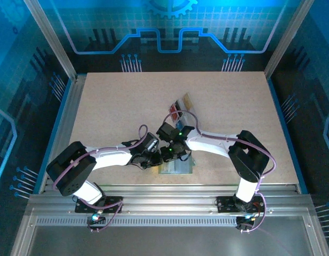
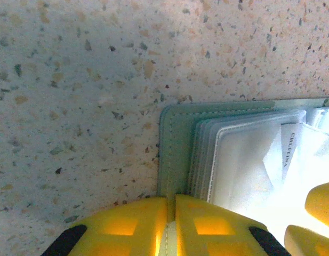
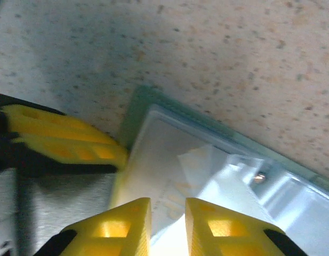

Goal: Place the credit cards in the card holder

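- Table (image 1: 111, 106): the card holder (image 2: 172, 144) lies open on it.
- Left gripper (image 2: 167, 205): clenched on the card holder's green cover edge.
- Right gripper (image 3: 168, 210): above the card holder's clear sleeves (image 2: 249, 165), fingers slightly apart; whether it grasps anything, I cannot tell.
- Credit cards (image 1: 180, 109): lying beyond the card holder, apart from it.

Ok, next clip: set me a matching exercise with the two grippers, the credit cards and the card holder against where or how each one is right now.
Things:
1. left gripper
2. right gripper
3. credit cards
4. card holder

Places and states:
A. fanned out on the table, beyond both grippers
B. shut on the edge of the green cover
C. lying open with its clear sleeves showing
D. fingers slightly apart, just above the sleeves

Pairs: 1-B, 2-D, 3-A, 4-C
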### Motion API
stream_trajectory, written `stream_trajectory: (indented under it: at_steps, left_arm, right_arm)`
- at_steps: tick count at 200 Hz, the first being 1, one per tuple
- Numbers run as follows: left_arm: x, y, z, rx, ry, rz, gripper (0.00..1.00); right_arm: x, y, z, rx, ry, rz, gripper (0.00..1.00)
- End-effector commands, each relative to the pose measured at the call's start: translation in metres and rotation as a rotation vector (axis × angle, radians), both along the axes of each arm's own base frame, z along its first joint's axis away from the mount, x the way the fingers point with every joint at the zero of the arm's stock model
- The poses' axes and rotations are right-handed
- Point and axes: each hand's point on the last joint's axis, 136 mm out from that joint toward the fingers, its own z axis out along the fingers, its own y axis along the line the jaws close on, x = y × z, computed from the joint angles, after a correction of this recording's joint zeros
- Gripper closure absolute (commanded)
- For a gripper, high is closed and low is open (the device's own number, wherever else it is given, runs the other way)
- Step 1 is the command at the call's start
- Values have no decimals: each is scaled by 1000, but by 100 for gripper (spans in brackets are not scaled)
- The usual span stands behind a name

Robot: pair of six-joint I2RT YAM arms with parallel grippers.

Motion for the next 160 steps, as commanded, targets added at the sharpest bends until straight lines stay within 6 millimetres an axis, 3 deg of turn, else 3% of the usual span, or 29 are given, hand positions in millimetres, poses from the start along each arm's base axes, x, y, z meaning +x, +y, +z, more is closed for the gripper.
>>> stream_trajectory:
  at_steps: [1,50,61,76,107,160]
  left_arm:
    - [-42,9,-44,67,147,-39,85]
    - [-41,7,-30,22,132,-32,80]
    - [-41,9,-28,12,132,-24,80]
    - [-40,13,-25,-4,132,-12,79]
    - [-37,16,-20,3,115,-25,79]
    - [-35,18,-21,24,111,-30,79]
  right_arm:
    - [7,25,21,170,24,-11,76]
    - [18,43,59,331,-3,18,69]
    - [21,32,63,276,-38,11,70]
    - [25,-2,63,136,-93,-45,68]
    - [20,-56,40,-82,-79,-93,69]
    - [16,-75,4,-217,-47,-94,70]
